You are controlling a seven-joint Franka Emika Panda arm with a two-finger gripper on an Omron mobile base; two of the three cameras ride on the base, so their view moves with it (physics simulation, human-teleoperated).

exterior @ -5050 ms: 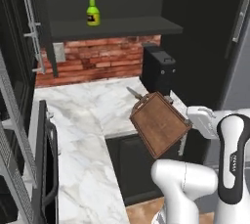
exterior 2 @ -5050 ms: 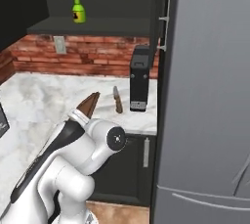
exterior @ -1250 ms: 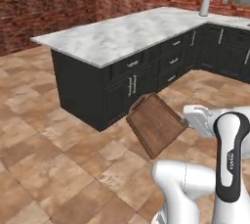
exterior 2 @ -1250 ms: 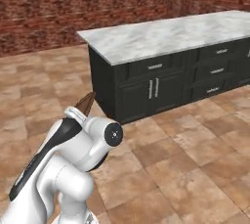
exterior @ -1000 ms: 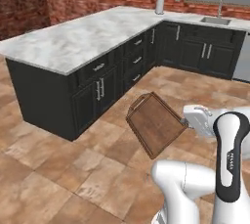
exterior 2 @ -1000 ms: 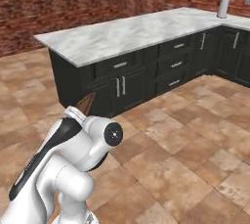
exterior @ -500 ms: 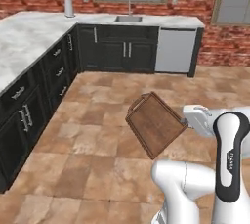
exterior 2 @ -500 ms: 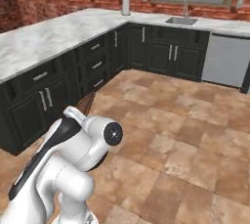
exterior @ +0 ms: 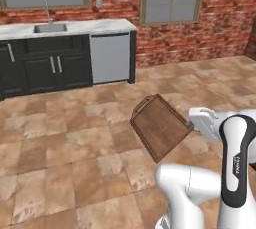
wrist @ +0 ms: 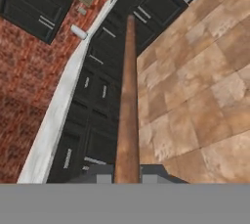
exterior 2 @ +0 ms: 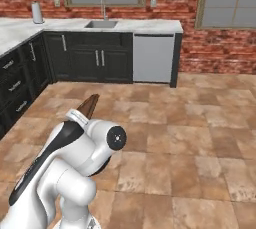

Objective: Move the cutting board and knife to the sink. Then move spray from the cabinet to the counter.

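Cutting board (exterior: 161,126): reddish-brown, held tilted in mid-air at centre frame of the left base view, over tiled floor (exterior: 60,148); seen edge-on in the hand view. Gripper (wrist: 128,176): clamped tight on the board's near edge. Sink (exterior: 50,28): upper left, set in the counter (exterior: 105,24) against the brick wall (exterior: 220,18), well apart from the board.
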